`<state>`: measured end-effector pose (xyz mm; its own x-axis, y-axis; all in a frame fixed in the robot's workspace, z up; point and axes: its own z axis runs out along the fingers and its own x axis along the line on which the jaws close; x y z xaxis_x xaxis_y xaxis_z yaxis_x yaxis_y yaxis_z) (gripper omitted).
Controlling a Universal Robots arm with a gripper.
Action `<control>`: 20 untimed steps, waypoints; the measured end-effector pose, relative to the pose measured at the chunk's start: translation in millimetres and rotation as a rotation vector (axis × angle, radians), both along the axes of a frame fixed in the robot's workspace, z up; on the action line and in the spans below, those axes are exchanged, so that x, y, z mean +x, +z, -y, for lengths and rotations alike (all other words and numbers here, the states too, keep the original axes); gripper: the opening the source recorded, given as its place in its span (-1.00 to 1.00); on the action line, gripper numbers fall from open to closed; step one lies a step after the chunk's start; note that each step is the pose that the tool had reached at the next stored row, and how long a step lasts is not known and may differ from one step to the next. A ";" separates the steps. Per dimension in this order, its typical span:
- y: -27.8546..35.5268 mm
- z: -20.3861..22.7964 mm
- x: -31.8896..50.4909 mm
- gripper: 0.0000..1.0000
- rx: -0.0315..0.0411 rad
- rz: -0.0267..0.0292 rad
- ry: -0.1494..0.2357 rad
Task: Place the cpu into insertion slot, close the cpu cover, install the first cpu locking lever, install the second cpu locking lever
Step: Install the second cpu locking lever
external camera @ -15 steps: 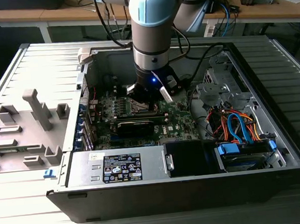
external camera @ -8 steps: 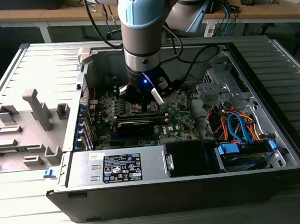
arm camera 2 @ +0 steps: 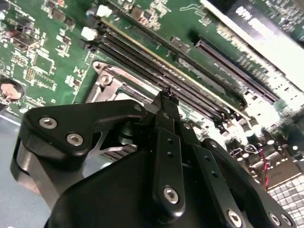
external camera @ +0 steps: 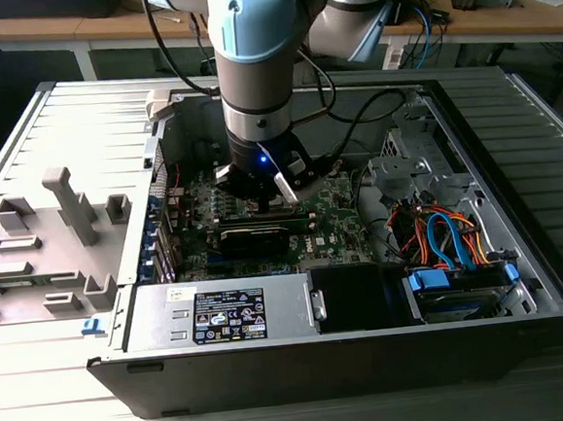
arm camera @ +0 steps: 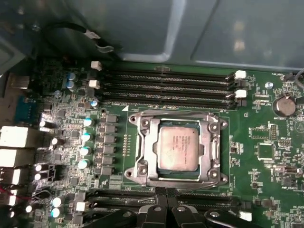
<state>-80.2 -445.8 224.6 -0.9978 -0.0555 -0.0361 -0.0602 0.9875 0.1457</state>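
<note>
In the exterior view, working from its left: you have the grey case panel (external camera: 50,238) with its moulded brackets lying beside the open computer case (external camera: 521,279), then the green motherboard (external camera: 341,225), with your arm reaching down into the middle of it and the bundle of orange and blue cables (external camera: 445,237) off to the view's right.

In the first wrist view the cpu (arm camera: 179,147) sits flat in the insertion slot (arm camera: 164,178), silver top up. The cpu cover (arm camera: 144,147) looks lowered around it, framing the chip. So placement reads as done, and the cover appears closed. You can't make out the locking levers clearly, so judge them unconfirmed.

The gripper (arm camera: 164,207) hangs just beside the socket, over the long black memory slots (arm camera: 166,88). Its fingers (arm camera 2: 166,107) meet at the tips, clenched with nothing visible between them.
</note>
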 end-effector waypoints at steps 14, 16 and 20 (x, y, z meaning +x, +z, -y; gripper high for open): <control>-11.8 2.2 -24.8 -0.79 0.0221 -0.0005 0.042; -13.6 2.0 -25.1 -0.79 0.0243 -0.0004 0.057; -15.8 -1.2 -25.7 -0.79 0.0325 -0.0002 0.061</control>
<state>-105.9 -444.6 208.8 -0.9926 -0.1154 -0.0387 -0.1205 0.9767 0.1777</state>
